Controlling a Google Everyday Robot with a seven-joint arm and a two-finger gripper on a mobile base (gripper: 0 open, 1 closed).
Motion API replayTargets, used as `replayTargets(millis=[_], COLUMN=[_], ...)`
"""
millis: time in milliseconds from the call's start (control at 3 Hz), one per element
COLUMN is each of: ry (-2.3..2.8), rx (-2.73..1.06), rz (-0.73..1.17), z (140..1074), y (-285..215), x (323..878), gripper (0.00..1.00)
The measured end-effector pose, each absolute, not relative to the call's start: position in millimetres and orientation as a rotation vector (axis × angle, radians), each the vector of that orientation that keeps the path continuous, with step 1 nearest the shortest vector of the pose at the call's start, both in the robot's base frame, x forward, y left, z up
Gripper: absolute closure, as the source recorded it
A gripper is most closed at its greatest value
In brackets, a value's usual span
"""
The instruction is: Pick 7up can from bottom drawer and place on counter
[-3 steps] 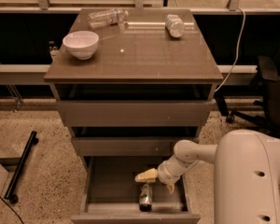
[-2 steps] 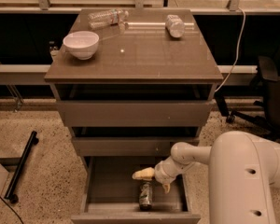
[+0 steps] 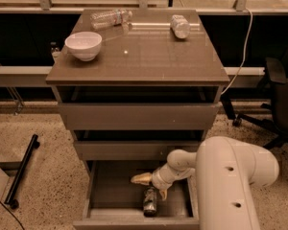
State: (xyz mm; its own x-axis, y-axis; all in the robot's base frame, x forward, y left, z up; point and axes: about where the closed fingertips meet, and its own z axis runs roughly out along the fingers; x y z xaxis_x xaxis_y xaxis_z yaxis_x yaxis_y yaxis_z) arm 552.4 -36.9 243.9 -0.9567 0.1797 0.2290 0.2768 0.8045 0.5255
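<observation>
On the left half of the bottom drawer (image 3: pixel 105 200) floor nothing has changed. At its centre the gripper (image 3: pixel 151 187) has moved slightly left and lower over the last second, with its pale fingers (image 3: pixel 141 178) spread apart and holding nothing. The 7up can (image 3: pixel 150 201) has not moved and lies on the drawer floor near the front, just below the gripper in the camera view. The approach therefore appears nearly complete, with grasp, lift and transfer to the counter (image 3: pixel 134 56) still outstanding.
</observation>
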Motion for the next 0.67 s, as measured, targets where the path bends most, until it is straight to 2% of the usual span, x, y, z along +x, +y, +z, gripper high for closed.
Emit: replayTargets(millis=[667], ry=[-2.742], rx=[-0.458], rz=[-0.799], z=[195.2], y=[-28.5], x=[559.4], gripper=[0.00])
